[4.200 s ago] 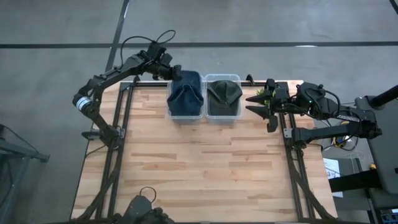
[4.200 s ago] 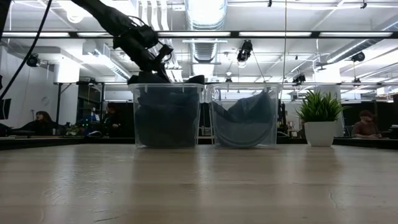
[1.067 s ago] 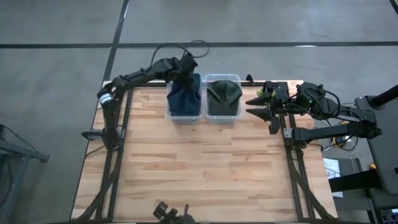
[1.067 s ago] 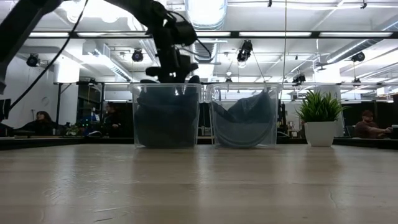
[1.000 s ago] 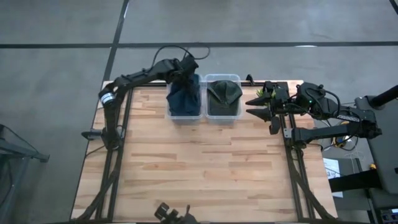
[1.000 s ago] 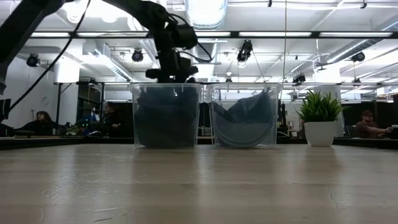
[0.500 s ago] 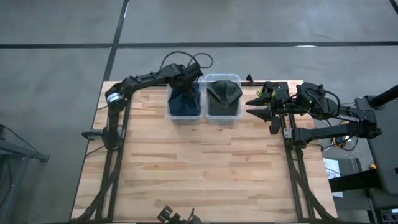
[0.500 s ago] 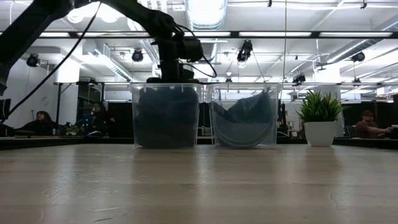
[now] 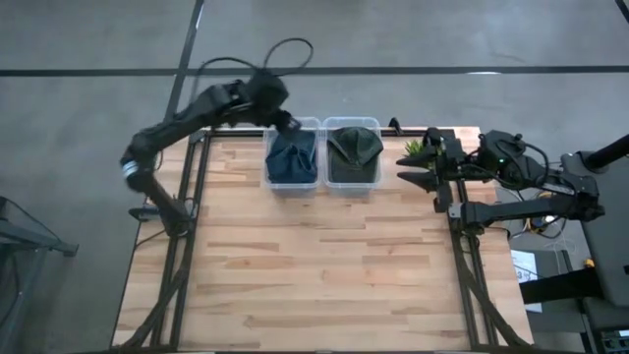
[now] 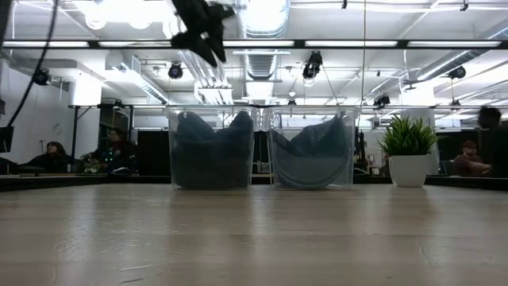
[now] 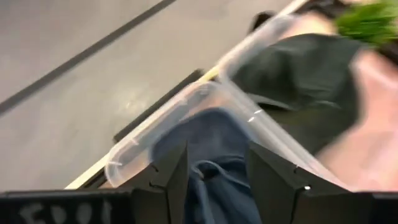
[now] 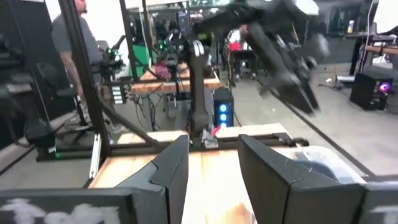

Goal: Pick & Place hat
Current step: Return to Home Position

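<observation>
In left bin [image 9: 293, 188] | blue caps [image 9: 292, 157] | left claw [image 9: 286, 122] above, parted, empty

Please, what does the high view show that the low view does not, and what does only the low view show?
Only the high view shows the right pincer, open at the table's right edge, and the grey floor around the table. Only the low view shows the plant's white pot and people in the room behind. Both show the left bin holding blue caps, the right bin with a dark cap, and the left pincer, open, raised above the left bin.
</observation>
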You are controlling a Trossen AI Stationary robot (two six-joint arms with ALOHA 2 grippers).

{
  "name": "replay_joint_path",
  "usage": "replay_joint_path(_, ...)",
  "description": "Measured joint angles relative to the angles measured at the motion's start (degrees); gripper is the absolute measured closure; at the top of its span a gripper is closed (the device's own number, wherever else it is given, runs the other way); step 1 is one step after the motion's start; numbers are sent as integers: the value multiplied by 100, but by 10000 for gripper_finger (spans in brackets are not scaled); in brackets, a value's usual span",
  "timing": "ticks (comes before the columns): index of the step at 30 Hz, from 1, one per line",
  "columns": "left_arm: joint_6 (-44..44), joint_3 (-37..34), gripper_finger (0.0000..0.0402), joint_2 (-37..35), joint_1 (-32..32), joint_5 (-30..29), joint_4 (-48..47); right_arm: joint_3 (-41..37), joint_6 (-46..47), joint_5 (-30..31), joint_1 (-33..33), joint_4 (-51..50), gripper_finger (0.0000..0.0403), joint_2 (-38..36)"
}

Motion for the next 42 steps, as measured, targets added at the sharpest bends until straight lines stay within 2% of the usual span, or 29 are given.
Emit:
replay_joint_path(5, 397, -1116, 250, -1174, -278, 729, 917, 0, 14, 0, 0, -863, 271, -514)
replay_joint_path(7, 473, -1716, 250, -1691, -339, 1270, 1562, 0, 82, 0, 0, -1135, 271, -739)
replay_joint_path(12, 438, -3359, 250, -2971, -334, 3048, 3278, -97, 1, 0, 0, -1330, 271, -1270)
replay_joint_path(14, 328, -3910, 250, -3451, -344, 3413, 3751, -147, 69, 2, 0, -1397, 271, -1423)
replay_joint_path(19, 42, -4997, 250, -4492, -332, 3341, 4121, -189, 873, 30, 1, -1794, 271, -1610)
replay_joint_path(21, -209, -5359, 250, -4828, -336, 3356, 4103, -258, 814, 17, 0, -1885, 271, -1625)
replay_joint_path(23, -790, -5680, 250, -5108, -373, 3372, 4133, -431, 518, -215, 0, -1829, 271, -1625)
replay_joint_path(25, -662, -6040, 250, -5338, -394, 3471, 4289, -689, 359, -683, 0, -1523, 271, -1613)
replay_joint_path(28, -232, -6662, 250, -5670, -400, 4110, 5100, -1136, 331, -1202, 0, -951, 271, -1696)
replay_joint_path(32, -554, -7569, 250, -6053, -399, 4809, 6750, -1626, 586, -1286, -1, -633, 271, -1916)
replay_joint_path(34, -798, -7997, 250, -6230, -400, 4910, 7309, -1833, 663, -1296, 0, -573, 271, -2115)
replay_joint_path(42, -1039, -9299, 250, -6846, -410, 4981, 8230, -2589, 873, -1305, -2, -431, 271, -3282)
